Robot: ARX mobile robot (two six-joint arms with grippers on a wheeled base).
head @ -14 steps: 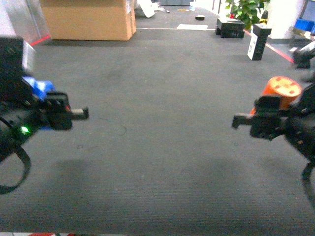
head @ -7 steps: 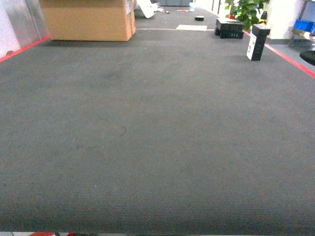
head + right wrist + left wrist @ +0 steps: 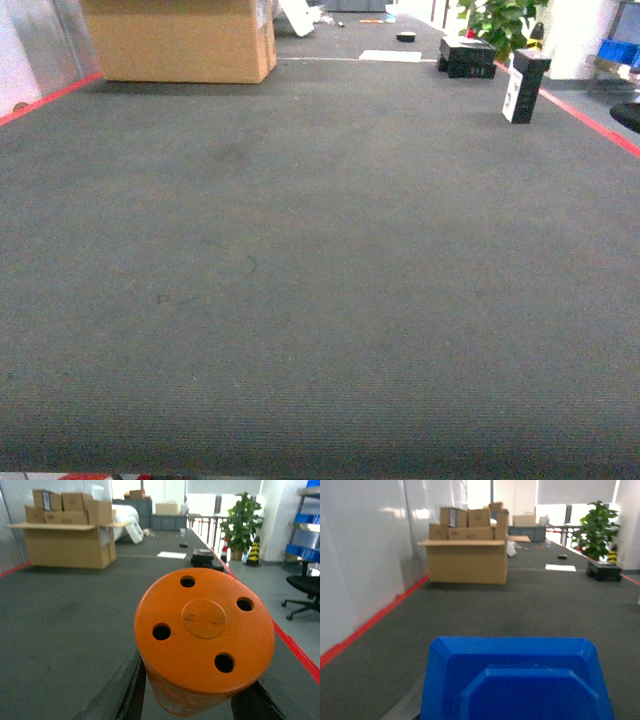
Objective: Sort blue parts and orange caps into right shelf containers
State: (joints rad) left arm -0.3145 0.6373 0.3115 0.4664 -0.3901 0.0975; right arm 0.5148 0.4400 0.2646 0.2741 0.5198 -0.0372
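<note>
Now we are clamping an orange cap (image 3: 205, 640) between our right fingers (image 3: 127, 690); a blue part (image 3: 515, 680) is filling our left view, grip unclear.

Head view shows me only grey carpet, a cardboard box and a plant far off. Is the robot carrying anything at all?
Observer: Yes. The right wrist camera shows an orange cap close to the lens.
Operator: Is it being held?
Observer: The right gripper has a dark finger on each side of it, so it looks gripped.
Operator: And the other arm?
Observer: The left wrist camera has a blue part filling the bottom of its picture. I cannot see what holds it.
</note>
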